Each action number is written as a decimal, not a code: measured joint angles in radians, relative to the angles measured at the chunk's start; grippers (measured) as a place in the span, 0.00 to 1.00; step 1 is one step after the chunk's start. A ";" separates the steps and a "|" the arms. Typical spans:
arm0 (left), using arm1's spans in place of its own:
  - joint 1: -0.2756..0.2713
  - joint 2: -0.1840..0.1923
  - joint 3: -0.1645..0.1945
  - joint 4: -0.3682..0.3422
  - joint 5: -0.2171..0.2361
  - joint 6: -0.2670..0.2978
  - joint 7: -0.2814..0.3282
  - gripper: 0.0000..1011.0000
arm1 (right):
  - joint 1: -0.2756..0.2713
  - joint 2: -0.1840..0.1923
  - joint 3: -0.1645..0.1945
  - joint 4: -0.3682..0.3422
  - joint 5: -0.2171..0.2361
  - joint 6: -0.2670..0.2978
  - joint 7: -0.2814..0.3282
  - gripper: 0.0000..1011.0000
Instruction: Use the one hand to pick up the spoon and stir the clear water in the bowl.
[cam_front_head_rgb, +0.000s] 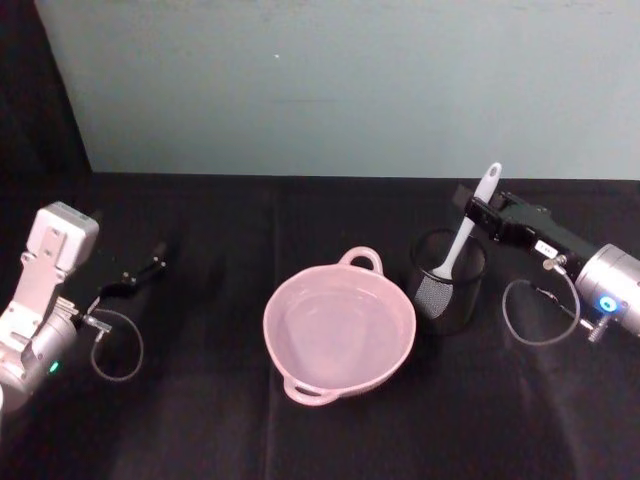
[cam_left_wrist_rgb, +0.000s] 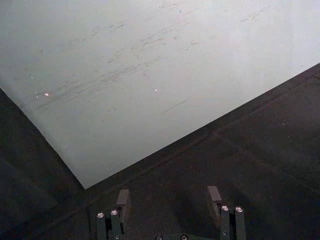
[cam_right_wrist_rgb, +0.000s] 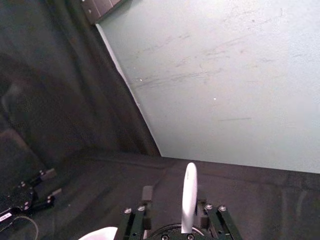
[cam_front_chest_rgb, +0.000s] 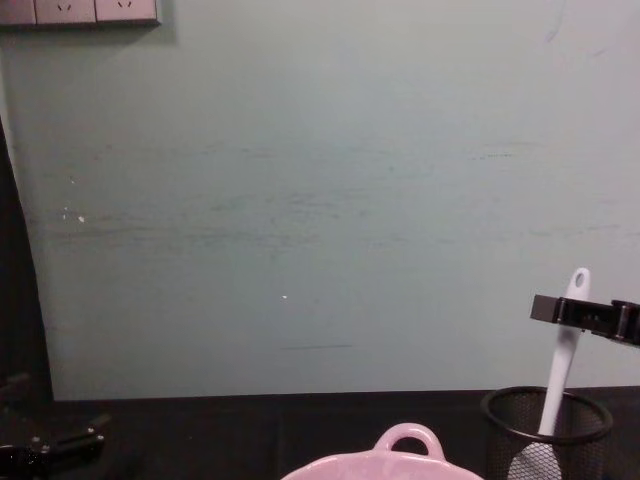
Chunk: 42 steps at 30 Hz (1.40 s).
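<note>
Our bowl (cam_front_head_rgb: 339, 335) sits stirred; right end effector (cam_front_head_rgb: 478, 207) brackets the spoon (cam_front_head_rgb: 466, 232), fingers open, letting it go in the mesh cup.

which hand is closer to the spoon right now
Right. The right hand is at the spoon handle, a finger on either side, above the mesh cup. The left hand sits far off, across the pink bowl.
</note>
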 joint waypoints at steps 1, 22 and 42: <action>0.000 0.000 0.000 0.000 0.000 0.000 0.000 0.99 | 0.000 0.001 -0.001 0.000 0.000 0.000 -0.002 0.50; 0.000 0.000 0.000 0.000 0.000 0.000 0.000 0.99 | -0.013 -0.003 0.017 0.029 -0.011 -0.019 -0.044 0.99; 0.000 0.000 0.000 0.000 0.000 0.000 0.000 0.99 | -0.167 0.121 0.091 -0.187 -0.129 -0.006 -0.200 0.99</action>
